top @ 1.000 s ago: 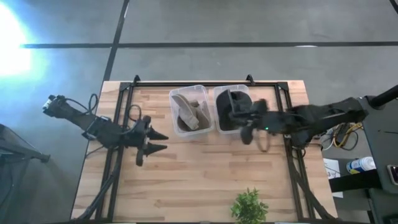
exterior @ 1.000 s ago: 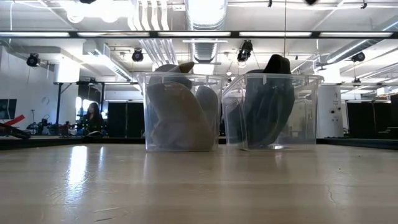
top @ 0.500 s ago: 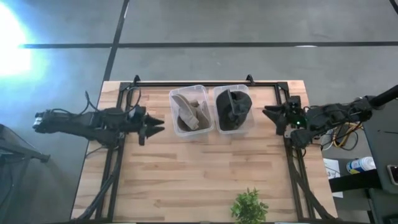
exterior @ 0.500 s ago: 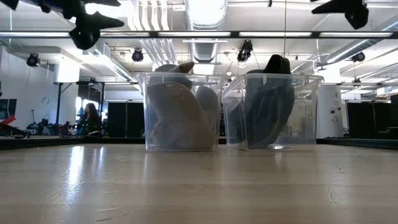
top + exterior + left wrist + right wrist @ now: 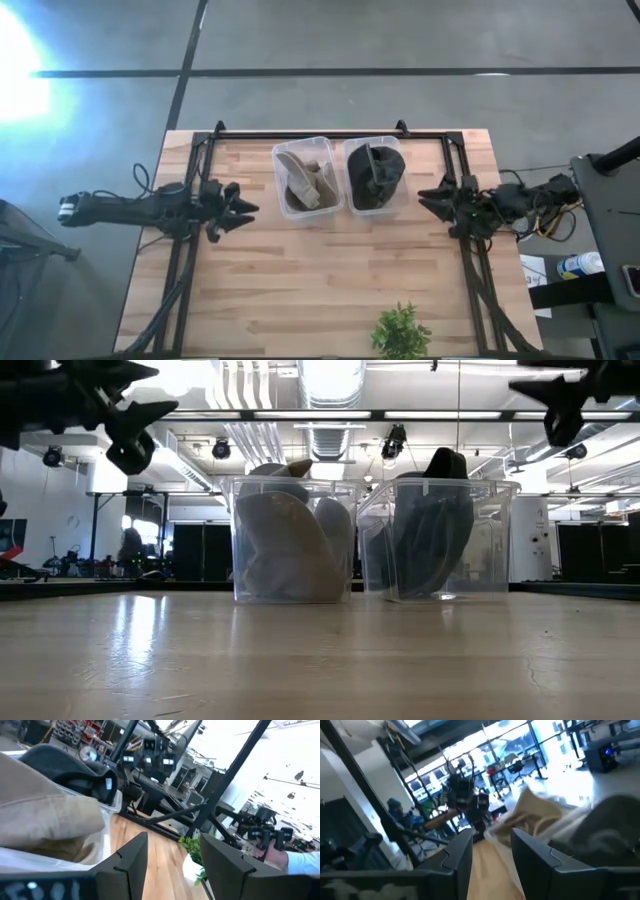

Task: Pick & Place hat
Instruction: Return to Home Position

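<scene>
High view: the table (image 5: 330, 270) is the largest thing, a single wooden top, with two dark arms, one lying out over its left edge and one over its right; on the far half, side by side at the middle, stand two clear bins, the left transparent bin (image 5: 303, 141) and the right bin (image 5: 372, 140), each with its long axis running near to far; the brown caps (image 5: 305, 183) all sit inside the left bin, packed on edge with their length roughly near to far, and I make out at least two tan shapes there, though the overlap keeps me from a firm count; the dark caps (image 5: 375, 175) fill the right bin as one heap that I cannot count either; no cap shows on the bare boards; one small plant (image 5: 400, 332) stands at the near edge, right of centre; the left gripper (image 5: 245, 210) hangs just left of the left bin, pointing right at it, jaws parted moderately and holding nothing, as the left wrist view confirms with a clear gap between its fingers; the right gripper (image 5: 425, 197) hangs just right of the right bin, pointing left, jaws likewise apart and empty; so the bins lie between the two tools, the left gripper the nearer to the brown caps; to my judgement the sorting is done, and going home means each arm moving outward, away from the bins, with nothing in its way.
</scene>
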Controlling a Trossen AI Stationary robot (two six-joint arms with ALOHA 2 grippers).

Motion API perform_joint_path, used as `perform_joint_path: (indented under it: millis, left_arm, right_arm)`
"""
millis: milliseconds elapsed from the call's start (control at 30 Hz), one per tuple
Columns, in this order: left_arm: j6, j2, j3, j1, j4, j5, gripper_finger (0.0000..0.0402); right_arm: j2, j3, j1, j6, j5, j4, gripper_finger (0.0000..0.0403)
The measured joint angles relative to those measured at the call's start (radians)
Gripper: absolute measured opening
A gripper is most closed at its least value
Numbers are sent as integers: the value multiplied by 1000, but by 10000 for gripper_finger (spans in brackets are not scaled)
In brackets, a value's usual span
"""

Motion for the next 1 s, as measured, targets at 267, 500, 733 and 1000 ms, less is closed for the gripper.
perform_joint_path:
  millis: [267,500,733,1000]
  left_arm:
    - [-56,-65,-99,29,6,-67,174]
    - [-106,-66,-163,29,-82,-78,174]
    - [-108,-94,-163,13,-268,-86,174]
    - [26,-277,-162,13,-273,-87,174]
  right_arm:
    - [-141,-154,0,2,-10,-19,132]
    - [-157,-264,0,1,-13,-4,123]
    - [-107,-273,0,7,-11,28,129]
    - [-87,-274,0,9,-10,28,131]
